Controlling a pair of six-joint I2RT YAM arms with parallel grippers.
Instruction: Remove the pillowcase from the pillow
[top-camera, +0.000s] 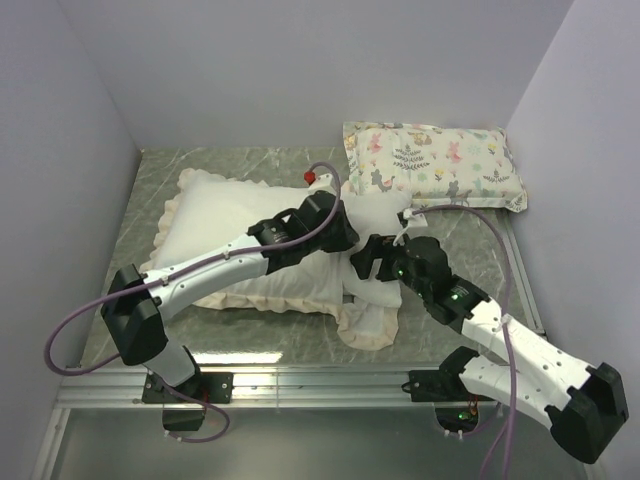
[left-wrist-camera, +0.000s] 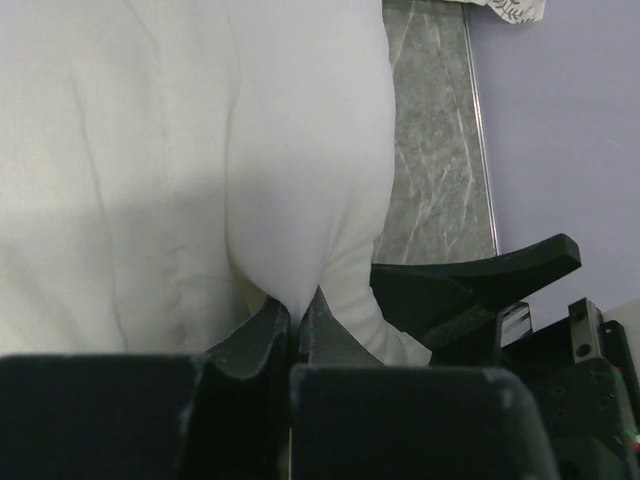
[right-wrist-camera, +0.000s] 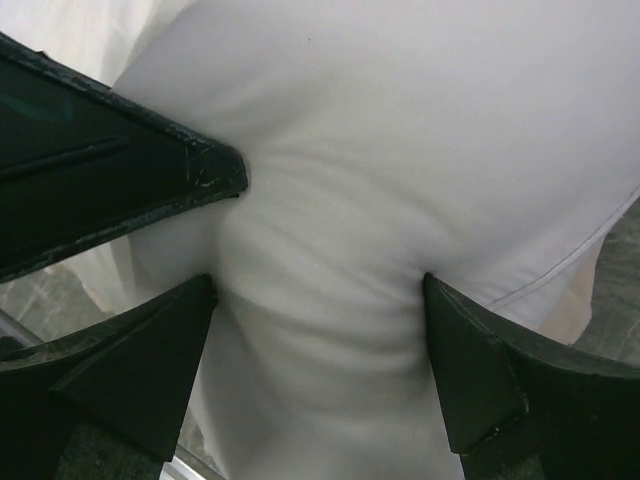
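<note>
Left claw (left-wrist-camera: 295, 308), right claw (right-wrist-camera: 320, 290) pinch pillow (right-wrist-camera: 400, 120) edge

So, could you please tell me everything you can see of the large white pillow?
The pillow is plain, smooth white cloth over soft stuffing, with a thin piped seam. Much of it seems to sit inside the cream ruffled pillowcase. Its right end sticks out, lying on the grey marbled table. The right gripper squeezes that end between its fingers, bulging it. The left gripper is shut on a white fold alongside; pillow or case, I cannot tell.
</note>
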